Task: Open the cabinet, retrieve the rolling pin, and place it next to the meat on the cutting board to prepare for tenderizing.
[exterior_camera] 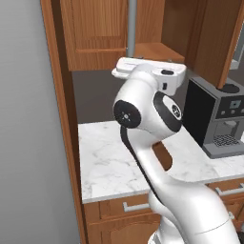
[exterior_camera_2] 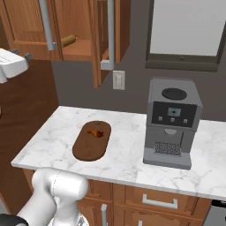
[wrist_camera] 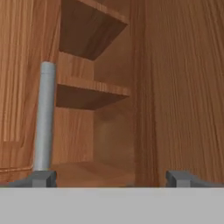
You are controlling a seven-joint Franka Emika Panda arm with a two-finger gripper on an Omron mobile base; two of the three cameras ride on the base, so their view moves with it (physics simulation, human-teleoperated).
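the cabinet stands open. the rolling pin lies on its bottom shelf, long axis slanting back, up and to the right of the gripper, whose jaws are spread wide and hold nothing.

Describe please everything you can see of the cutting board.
The cutting board is a dark brown wooden oval with rounded ends. It lies flat on the white marble counter, left of the grey coffee machine and apart from it. A small orange-brown piece of meat rests on its far end.
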